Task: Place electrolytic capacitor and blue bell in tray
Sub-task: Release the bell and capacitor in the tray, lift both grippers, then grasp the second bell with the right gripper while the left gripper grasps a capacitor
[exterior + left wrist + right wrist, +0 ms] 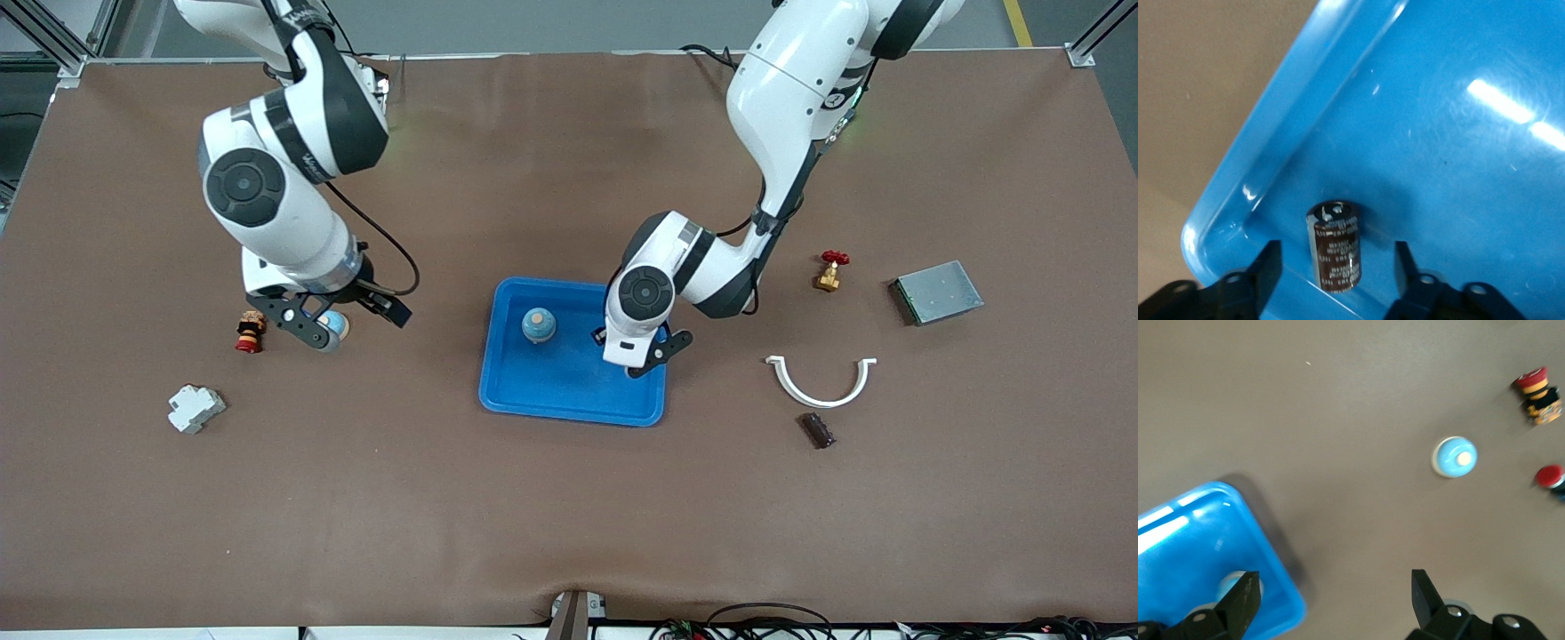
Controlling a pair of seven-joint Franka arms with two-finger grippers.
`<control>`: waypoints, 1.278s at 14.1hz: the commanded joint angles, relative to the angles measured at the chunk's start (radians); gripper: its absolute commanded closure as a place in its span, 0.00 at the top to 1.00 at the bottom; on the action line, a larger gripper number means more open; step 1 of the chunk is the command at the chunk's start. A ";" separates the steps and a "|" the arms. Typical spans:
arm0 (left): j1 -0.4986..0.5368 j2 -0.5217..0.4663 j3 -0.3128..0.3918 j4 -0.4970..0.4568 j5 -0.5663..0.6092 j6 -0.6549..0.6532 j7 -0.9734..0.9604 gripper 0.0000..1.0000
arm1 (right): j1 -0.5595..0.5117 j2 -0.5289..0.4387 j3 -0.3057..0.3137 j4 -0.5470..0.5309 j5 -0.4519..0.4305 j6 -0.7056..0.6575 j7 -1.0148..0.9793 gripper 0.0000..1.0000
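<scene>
Dark brown cylindrical electrolytic capacitor (1333, 247) lies on its side in shallow bright-blue plastic tray (533, 391), long axis horizontal, near tray corner toward left arm's end. White print on its sleeve too small to read. Left pincer (1338, 267) low in tray, fingers spread either side of capacitor, not touching. Blue bell with pale knob (538, 324) sits in tray, knob up. Right pincer (1335, 593) spread, empty, over brown desk (569, 516), partly hiding second blue bell (336, 327).
</scene>
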 commanded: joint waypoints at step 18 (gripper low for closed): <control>0.502 -0.108 0.033 0.070 0.119 -0.124 0.694 1.00 | -0.307 0.011 0.019 -0.620 -0.002 0.783 -0.465 1.00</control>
